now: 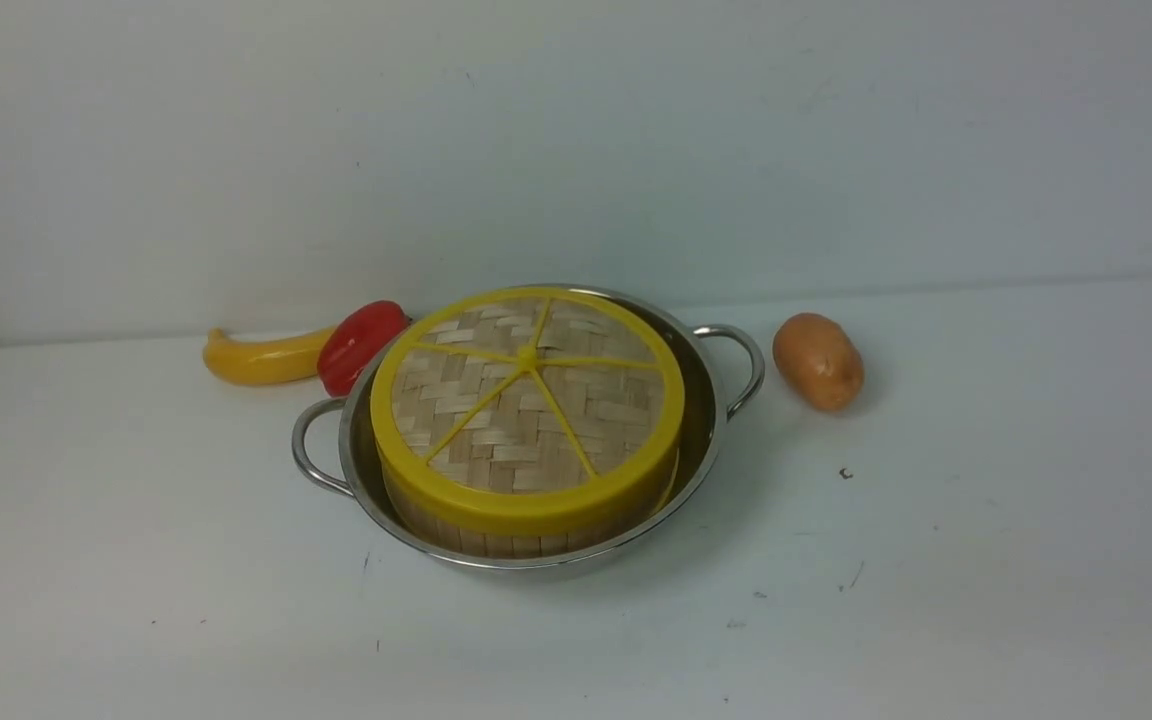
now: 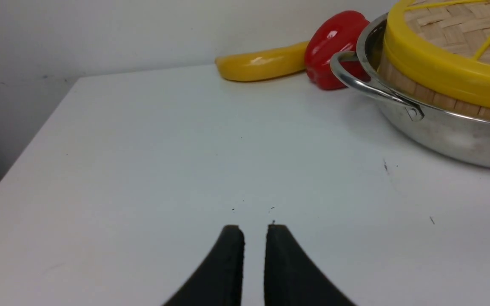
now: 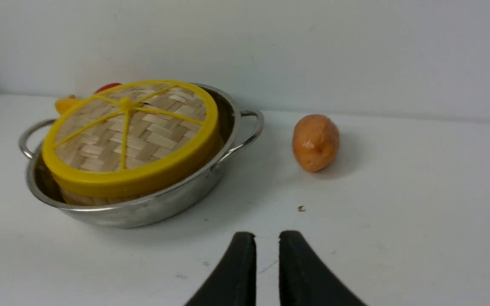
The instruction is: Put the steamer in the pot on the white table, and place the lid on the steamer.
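Sitting inside: the steamer (image 1: 496, 535) rests in the pot (image 1: 706, 420), and the lid (image 1: 526, 400) covers it, tilted a little toward the camera.
Progress: both steps look done; I judge nothing is left except maybe checking the lid seats level.
Pot: shiny stainless steel, wide and shallow, two loop handles, standing on the desk (image 1: 986, 560).
Steamer: upright bamboo slats showing under the lid; contents hidden.
Lid: flat woven bamboo disc, thick smooth yellow rim, yellow spokes to a central knob.
Left gripper (image 2: 254, 231): well apart from the pot, fingers nearly together with a narrow gap, holding nothing.
Right gripper (image 3: 267, 238): likewise clear of the pot, narrow gap, empty.
Beside the pot: glossy red pepper (image 1: 359, 345) touching its far-left rim, banana (image 1: 261, 357) beyond; matte potato (image 1: 818, 361) near the right handle.
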Tool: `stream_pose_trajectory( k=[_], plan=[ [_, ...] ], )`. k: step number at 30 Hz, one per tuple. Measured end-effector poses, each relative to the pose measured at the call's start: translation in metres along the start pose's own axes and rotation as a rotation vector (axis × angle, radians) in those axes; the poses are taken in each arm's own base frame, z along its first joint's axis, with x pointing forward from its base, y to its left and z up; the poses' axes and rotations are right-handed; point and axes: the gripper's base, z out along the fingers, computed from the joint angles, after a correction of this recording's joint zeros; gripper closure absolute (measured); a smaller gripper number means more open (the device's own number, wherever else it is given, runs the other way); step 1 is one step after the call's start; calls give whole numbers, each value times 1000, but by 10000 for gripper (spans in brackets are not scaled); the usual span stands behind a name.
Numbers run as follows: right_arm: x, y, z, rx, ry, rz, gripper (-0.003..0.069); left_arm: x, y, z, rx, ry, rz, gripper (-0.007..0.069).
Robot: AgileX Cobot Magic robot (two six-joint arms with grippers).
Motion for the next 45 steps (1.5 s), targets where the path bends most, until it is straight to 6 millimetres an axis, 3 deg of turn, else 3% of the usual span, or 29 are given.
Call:
stream_pose_trajectory(
  k=[5,7,8,9,11,16,25,45],
  plan=[
    [28,-16,-2,172,-68,-97,545,0,0,0,0,0,0,541],
    [56,-23,-1,258,-93,-88,538,0,0,0,0,0,0,541],
    [56,-23,-1,257,-100,-89,538,0,0,0,0,0,0,541],
    [75,-27,0,303,-117,-82,532,0,0,0,0,0,0,541],
    [85,-29,-2,355,-162,-68,525,0,0,0,0,-1,0,541],
    [87,-30,-10,412,-228,-53,511,0,0,0,0,-1,0,541],
    [91,-30,-10,408,-202,30,494,0,0,0,0,-1,0,541],
    [91,-30,-10,406,-202,41,457,0,0,0,0,-2,0,523]
  ],
)
